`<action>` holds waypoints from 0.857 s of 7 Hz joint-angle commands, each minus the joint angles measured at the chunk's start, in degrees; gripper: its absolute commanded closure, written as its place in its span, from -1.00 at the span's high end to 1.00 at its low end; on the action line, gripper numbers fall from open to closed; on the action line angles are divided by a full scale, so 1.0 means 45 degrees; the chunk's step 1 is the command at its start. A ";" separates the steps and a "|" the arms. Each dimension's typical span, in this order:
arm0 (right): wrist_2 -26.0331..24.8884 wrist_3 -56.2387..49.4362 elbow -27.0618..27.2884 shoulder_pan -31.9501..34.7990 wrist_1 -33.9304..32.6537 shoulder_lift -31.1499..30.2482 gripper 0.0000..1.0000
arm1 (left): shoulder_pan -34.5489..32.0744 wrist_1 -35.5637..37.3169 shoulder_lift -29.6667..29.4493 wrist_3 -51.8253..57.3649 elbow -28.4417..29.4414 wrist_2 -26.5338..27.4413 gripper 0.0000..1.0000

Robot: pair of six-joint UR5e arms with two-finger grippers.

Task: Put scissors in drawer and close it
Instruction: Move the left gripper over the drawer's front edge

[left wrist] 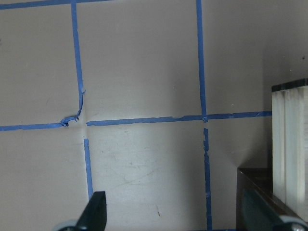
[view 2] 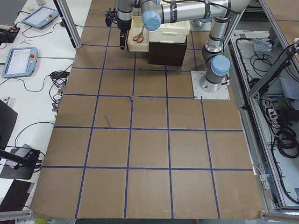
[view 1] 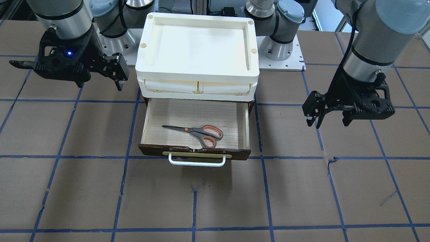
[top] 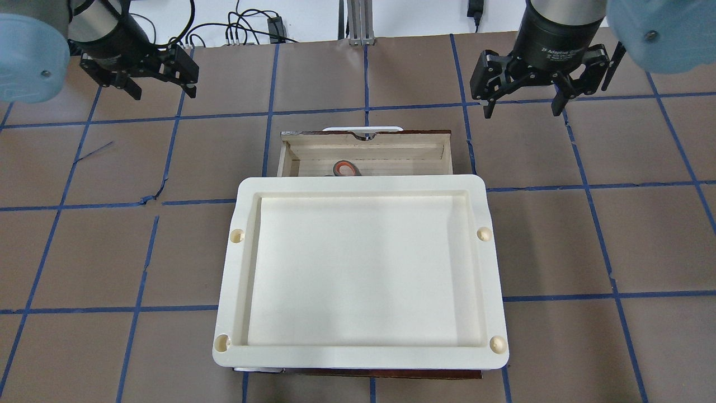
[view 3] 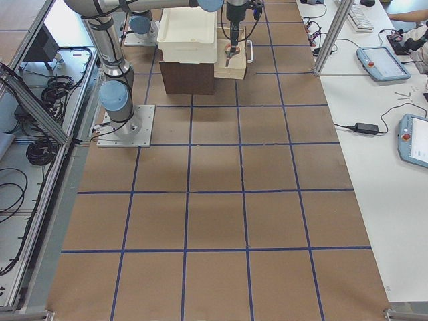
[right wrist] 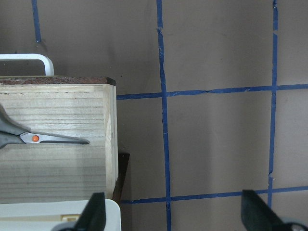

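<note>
1. The small pair of scissors (view 1: 198, 131) with dark metal blades and grey handles with orange inner loops lies flat on the floor of the wide shallow drawer (view 1: 188, 109) of pale wood. It is between the two claws and lower than both. The blades point toward the right claw's side and the loops toward the left claw's.
2. The right claw (view 1: 66, 76) hangs released above the brown, blue-taped counter (view 1: 215, 201). Its fingers are spread wide with nothing between them. The drawer lies off to its inner side, and the claw touches nothing.
3. The left claw (view 1: 331, 124) is likewise released and empty, fingers apart, and stands well clear of the drawer's other side wall.
4. The first half of the task therefore looks done: the scissors are inside the drawer and neither claw grasps them.
5. The closing is what remains. The drawer stands pulled out from under the cream plastic tray-topped unit (view 1: 198, 72). Its dark brown front (view 1: 235, 154) and white bar handle (view 1: 197, 162) face away from both arms' bases.
6. As I judge it, one claw must come round to that front and press it toward the robot until it sits flush. The scissors lie wholly within the walls, so they should not block the slide.
</note>
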 commanded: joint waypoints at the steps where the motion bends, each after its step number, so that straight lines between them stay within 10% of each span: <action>1: 0.0044 0.0056 0.0036 -0.0087 -0.0013 -0.0142 0.95 | -0.0971 0.2173 -0.1637 -0.1428 0.0164 -0.0677 1.00; 6: 0.0025 -0.0158 0.0173 -0.0185 -0.0051 -0.0123 1.00 | -0.1914 0.2947 -0.3169 -0.2703 -0.0050 -0.0890 1.00</action>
